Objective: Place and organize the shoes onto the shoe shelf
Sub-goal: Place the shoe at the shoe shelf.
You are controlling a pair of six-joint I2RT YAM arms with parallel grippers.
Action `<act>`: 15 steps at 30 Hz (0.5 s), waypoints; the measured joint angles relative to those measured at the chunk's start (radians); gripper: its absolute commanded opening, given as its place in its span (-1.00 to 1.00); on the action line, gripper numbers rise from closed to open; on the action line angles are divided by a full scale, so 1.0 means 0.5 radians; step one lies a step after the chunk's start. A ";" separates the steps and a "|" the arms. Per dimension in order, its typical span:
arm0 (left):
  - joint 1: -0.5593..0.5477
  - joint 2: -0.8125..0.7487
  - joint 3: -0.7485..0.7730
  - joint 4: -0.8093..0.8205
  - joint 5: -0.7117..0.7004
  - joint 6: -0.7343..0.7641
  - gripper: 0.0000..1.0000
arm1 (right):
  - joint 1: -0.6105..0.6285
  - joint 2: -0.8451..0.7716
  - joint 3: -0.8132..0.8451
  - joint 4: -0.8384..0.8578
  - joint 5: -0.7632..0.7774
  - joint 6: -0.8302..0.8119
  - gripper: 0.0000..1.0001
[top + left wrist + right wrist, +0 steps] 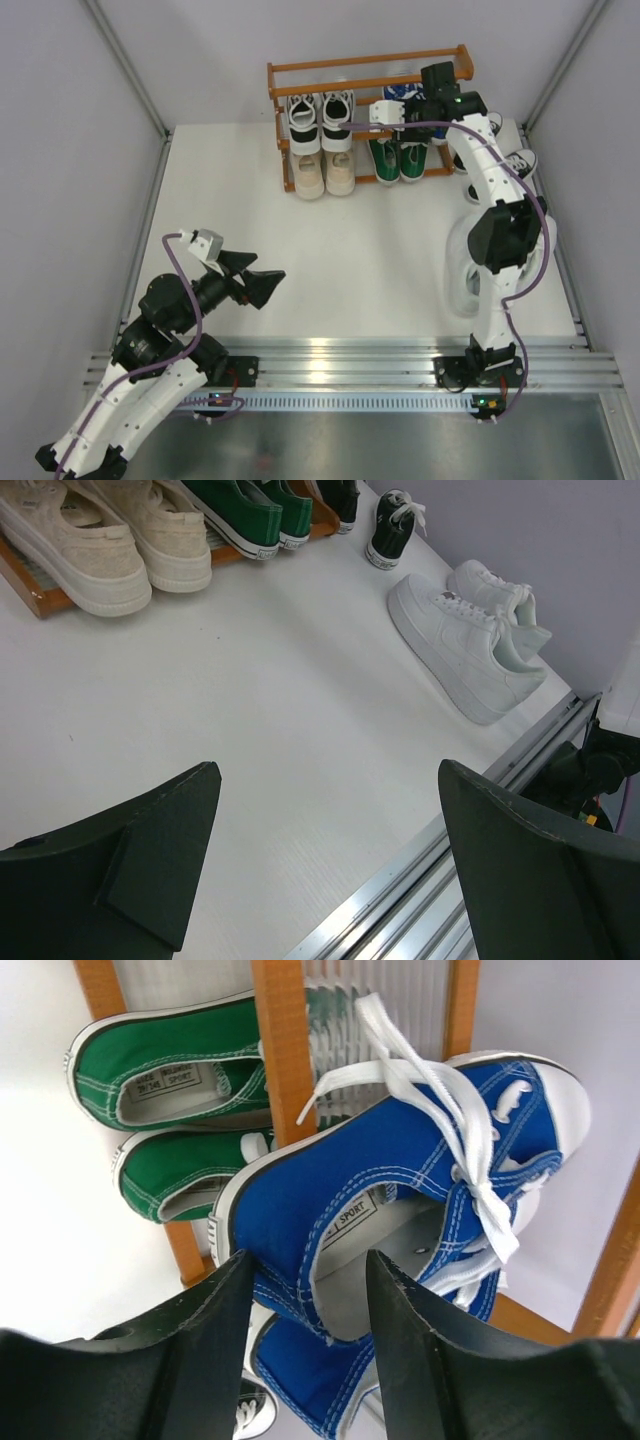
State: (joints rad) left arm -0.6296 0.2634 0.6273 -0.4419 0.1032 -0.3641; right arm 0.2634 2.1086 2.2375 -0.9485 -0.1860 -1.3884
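Observation:
The shoe shelf [370, 65] stands at the back of the table. Black-and-white shoes [320, 118] sit on its middle tier, with beige shoes [325, 172] and green shoes [398, 160] on the lowest. My right gripper [308, 1260] is open astride the heel wall of a blue shoe [380, 1160], one finger outside and one inside with a gap. This shoe rests tilted on the shelf bars [285, 1050], and a second blue shoe [310, 1380] lies beside it. My left gripper [328, 770] hangs open and empty over the near left of the table.
A pair of white shoes [460, 640] lies on the table at the right, partly behind the right arm [495, 235]. A black shoe [390, 530] stands right of the shelf, near the wall. The metal rail [330, 360] marks the table's near edge.

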 measured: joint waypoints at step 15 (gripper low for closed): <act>0.000 -0.025 -0.002 -0.001 -0.030 0.000 0.91 | 0.000 -0.017 -0.077 0.091 -0.021 0.291 -0.65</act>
State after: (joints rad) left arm -0.6296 0.2508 0.6262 -0.4423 0.0883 -0.3641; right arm 0.2634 2.1002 2.1990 -0.9031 -0.1967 -1.2430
